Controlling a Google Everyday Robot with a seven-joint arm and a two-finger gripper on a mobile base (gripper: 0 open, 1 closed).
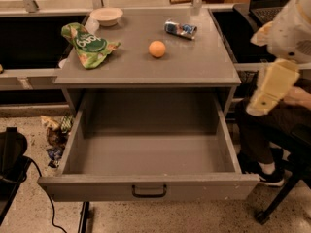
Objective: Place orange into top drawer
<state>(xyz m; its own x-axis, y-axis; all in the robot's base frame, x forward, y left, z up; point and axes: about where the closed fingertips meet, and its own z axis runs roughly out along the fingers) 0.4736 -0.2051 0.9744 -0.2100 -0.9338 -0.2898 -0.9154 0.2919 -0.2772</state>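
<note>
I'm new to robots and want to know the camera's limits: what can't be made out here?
All in the camera view:
Gripper, at the right beside the table: its arm is cut off by the right edge.
Drawer: its back is shadowed under the table.
Whatever lies below the drawer: hidden by it.
Floor litter: partly hidden by the drawer's left wall.

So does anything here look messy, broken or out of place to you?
Yes: the can at the back of the tabletop is crushed, and wrappers lie scattered on the floor left of the open top drawer. The orange sits intact on top; the gripper hangs off to the right.
</note>
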